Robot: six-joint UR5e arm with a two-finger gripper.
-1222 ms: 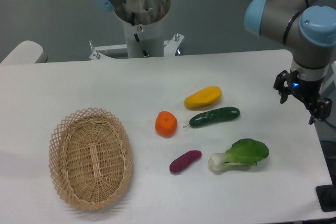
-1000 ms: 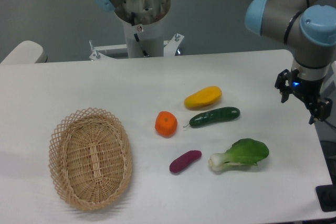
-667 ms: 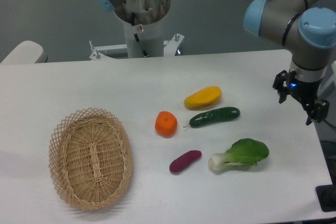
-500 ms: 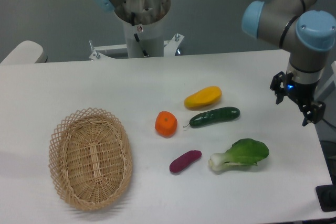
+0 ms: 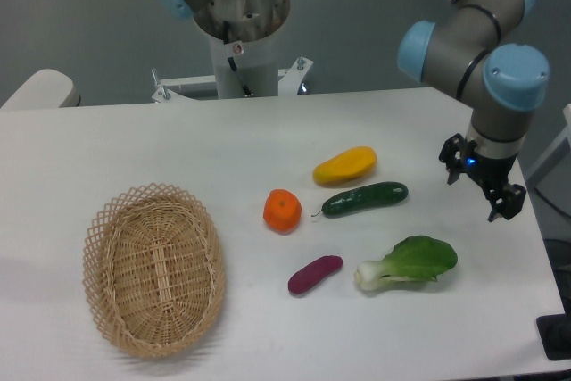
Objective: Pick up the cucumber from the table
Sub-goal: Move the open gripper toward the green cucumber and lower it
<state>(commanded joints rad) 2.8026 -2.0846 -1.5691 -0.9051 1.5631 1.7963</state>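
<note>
The dark green glossy cucumber (image 5: 365, 199) lies on the white table (image 5: 178, 149), right of centre, its thin stem tip pointing left. My gripper (image 5: 475, 188) hangs above the table's right side, to the right of the cucumber and well apart from it. Its two dark fingers (image 5: 451, 171) stand apart with nothing between them.
A yellow fruit (image 5: 344, 165) lies just behind the cucumber. An orange (image 5: 282, 211) sits to its left. A purple oblong vegetable (image 5: 314, 275) and a leafy bok choy (image 5: 408, 263) lie in front. A wicker basket (image 5: 153, 267) stands at the left. The arm's base (image 5: 239, 37) is behind the table.
My gripper has moved left, from near the table's right edge towards the cucumber. Its fingers stay apart. Nothing on the table has moved.
</note>
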